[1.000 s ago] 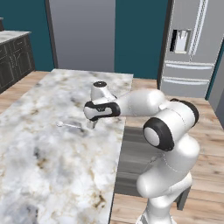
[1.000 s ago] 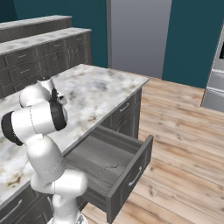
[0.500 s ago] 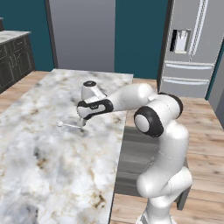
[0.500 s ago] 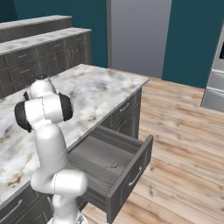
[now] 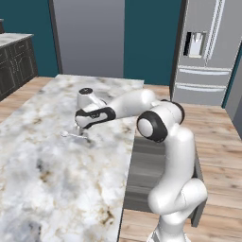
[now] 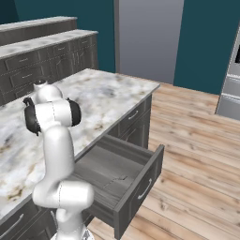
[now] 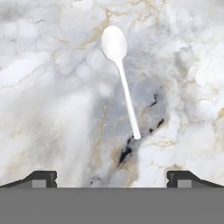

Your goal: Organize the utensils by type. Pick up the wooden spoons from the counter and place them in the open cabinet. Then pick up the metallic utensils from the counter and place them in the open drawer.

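the desk (image 5: 42, 179), a long marble-topped island, carries one small utensil at this moment; no wooden spoons can be made out on it, though whether they are already in the cabinet cannot be told. the arm (image 5: 142, 101) has shifted a little way across the slab over the last second: a second ago its hand hung a little further right, half a second ago it was partway over, and now it is a little further left, with the hand lowered close above the marble. the base views have not shifted, so the base stayed put and only the arm travelled.

the open drawer (image 6: 123, 174) stands pulled out below the desk's edge beside the robot, and what shows of its floor looks bare, so by my reading the metal half of the task is just beginning.

the jaws (image 7: 112, 177) are spread wide and hold nothing; the two finger tips stand far apart at the bottom of the hand view.

the metal spoon (image 7: 120, 74) lies flat on the marble just ahead of them, bowl away from the hand and handle slanting back toward it. in the left base view the metal spoon (image 5: 72, 136) sits just under the hand. the reach has probably ended in a line-up over this spoon; a descent and a pinch on the thin handle seem to be what comes next.
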